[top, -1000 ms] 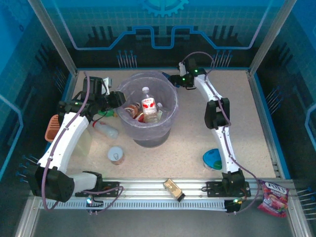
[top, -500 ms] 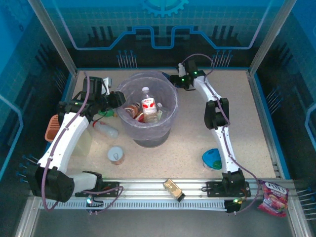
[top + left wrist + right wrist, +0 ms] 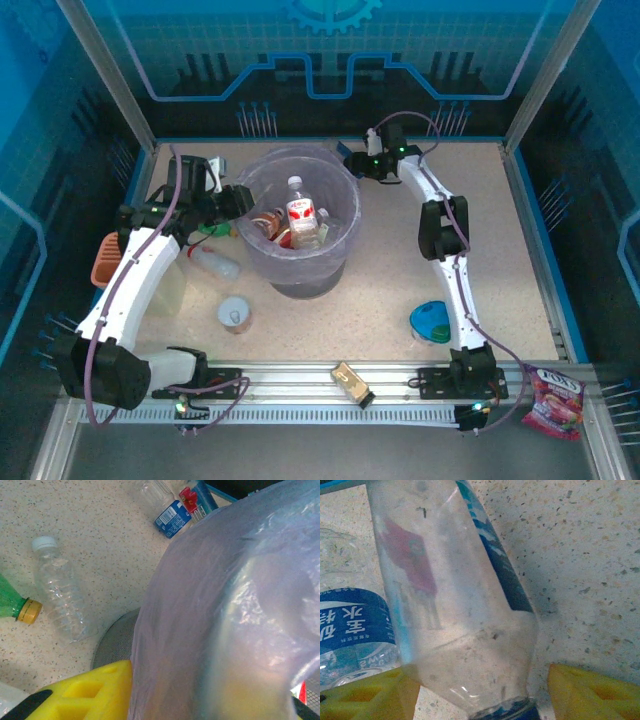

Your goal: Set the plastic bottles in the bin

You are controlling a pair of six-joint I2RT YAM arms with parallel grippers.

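The left gripper (image 3: 238, 200) has its jaws clamped on the rim of the bin (image 3: 300, 275), which holds several bottles (image 3: 302, 218). The right gripper (image 3: 480, 695) has its jaws apart around a blue-labelled clear bottle (image 3: 455, 605) lying on the surface (image 3: 590, 555).

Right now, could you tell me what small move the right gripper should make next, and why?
Probably close the right gripper on the clear bottle. Its yellow fingers sit either side of it with a gap showing, and it lies on the table, outside the bin.
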